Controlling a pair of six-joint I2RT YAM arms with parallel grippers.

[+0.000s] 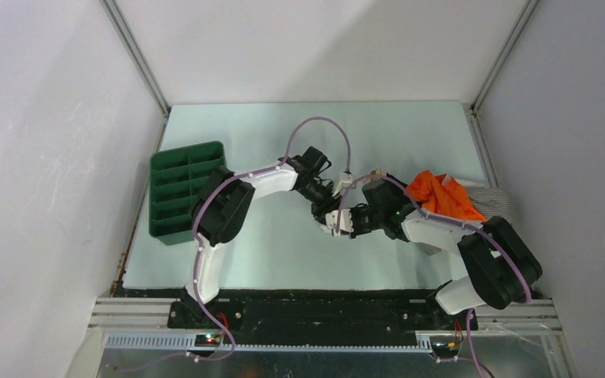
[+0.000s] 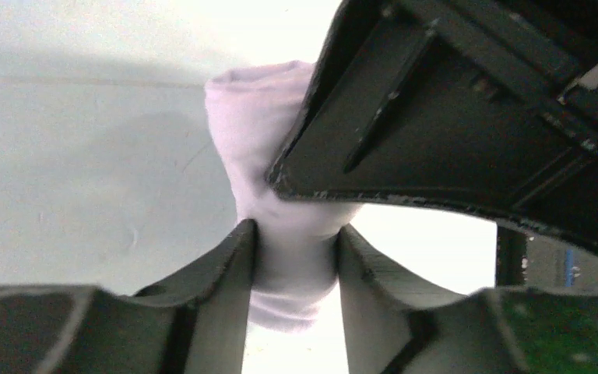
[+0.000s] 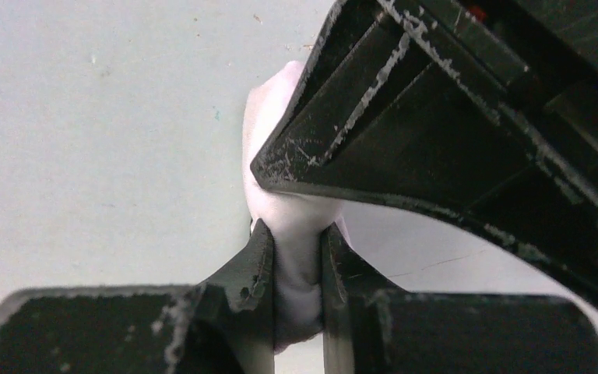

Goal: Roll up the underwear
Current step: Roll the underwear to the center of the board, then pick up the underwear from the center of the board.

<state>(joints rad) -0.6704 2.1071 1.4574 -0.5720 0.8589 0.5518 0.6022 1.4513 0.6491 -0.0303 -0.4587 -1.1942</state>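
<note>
The underwear (image 1: 335, 221) is a small pale lilac-white roll held above the middle of the table, between the two grippers. In the left wrist view the underwear (image 2: 258, 117) runs down between my left gripper (image 2: 296, 231) fingers, touching both, and the roll bulges above them. My right gripper (image 3: 296, 231) is shut on the underwear (image 3: 276, 109), pinching it thin. Seen from above, the left gripper (image 1: 324, 209) and right gripper (image 1: 347, 221) meet tip to tip. Each wrist view is partly blocked by the other gripper's dark finger.
A green divided bin (image 1: 183, 193) stands at the table's left edge. An orange garment (image 1: 441, 197) lies on a grey striped cloth (image 1: 495, 198) at the right, behind the right arm.
</note>
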